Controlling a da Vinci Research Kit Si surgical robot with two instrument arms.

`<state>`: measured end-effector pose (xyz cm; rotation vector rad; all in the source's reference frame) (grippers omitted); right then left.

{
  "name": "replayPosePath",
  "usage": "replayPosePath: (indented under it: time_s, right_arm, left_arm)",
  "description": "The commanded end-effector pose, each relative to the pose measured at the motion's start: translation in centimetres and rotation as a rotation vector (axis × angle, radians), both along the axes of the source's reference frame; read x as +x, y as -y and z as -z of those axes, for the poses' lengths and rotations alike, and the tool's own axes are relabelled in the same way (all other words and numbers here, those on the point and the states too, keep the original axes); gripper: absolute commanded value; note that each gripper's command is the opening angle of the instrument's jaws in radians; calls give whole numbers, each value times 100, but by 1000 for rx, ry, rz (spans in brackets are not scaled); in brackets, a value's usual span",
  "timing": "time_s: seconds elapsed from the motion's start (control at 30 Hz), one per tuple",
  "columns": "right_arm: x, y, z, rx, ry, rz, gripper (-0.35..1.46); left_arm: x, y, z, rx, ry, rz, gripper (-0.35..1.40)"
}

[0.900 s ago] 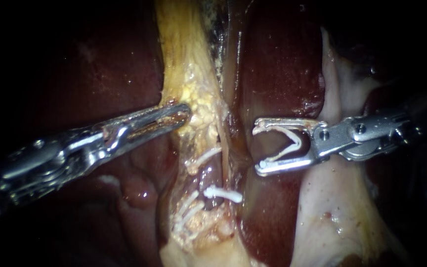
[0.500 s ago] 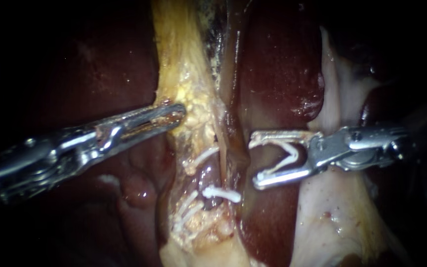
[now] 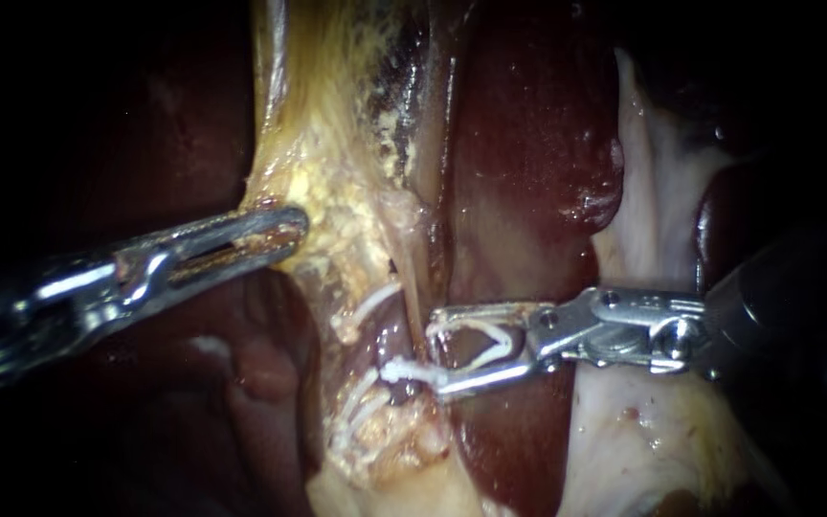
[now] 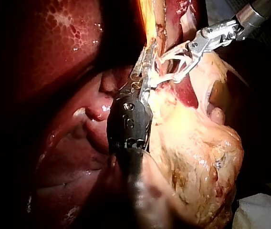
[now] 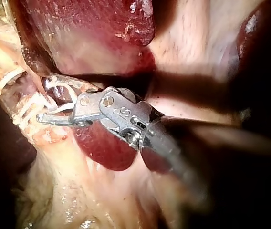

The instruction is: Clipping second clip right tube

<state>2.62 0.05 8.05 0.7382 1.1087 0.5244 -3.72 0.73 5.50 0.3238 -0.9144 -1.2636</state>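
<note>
Right instrument (image 3: 435,351) jaws grasp white V-shaped clip (image 3: 509,337) beside dark reddish tube (image 3: 404,337), likely soft, slick: seat across bare span. Left instrument (image 3: 294,230) jaws clamp yellow fatty tissue (image 3: 337,211).

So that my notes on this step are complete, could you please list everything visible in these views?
liver: one, dark red, around the strand
fatty tissue: one strand, yellow, down the middle
pale tissue: one sheet, whitish, under the right instrument
tube: one clearly seen, dark purplish, among the placed clips
placed clips: about four, white, low on the fatty tissue
open clip: one, white, between the right instrument's jaws
cloth: one, white, beyond the fatty tissue, left wrist view
left instrument: one, silver, jaws shut on the fatty tissue
right instrument: one, silver, jaws gripping the open clip beside the placed clips
</note>
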Motion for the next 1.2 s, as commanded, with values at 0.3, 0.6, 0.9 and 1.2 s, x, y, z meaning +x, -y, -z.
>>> replayPosePath:
  time_s: [0.3, 0.6, 0.9, 1.2]
  right_arm:
    - [28, 5, -12, 25, 19, -12, 54]
    - [29, 4, -11, 135, 34, -43, -1]
    - [24, 3, -10, 182, 66, -47, -35]
    - [23, 4, -10, 181, 67, -49, -35]
  left_arm:
    - [-2, 1, 3, -3, -1, 4, -35]
    - [-2, 2, 4, -3, -1, 5, -35]
    - [-2, 2, 4, -3, -1, 5, -35]
    - [-3, 2, 4, -3, -1, 5, -35]
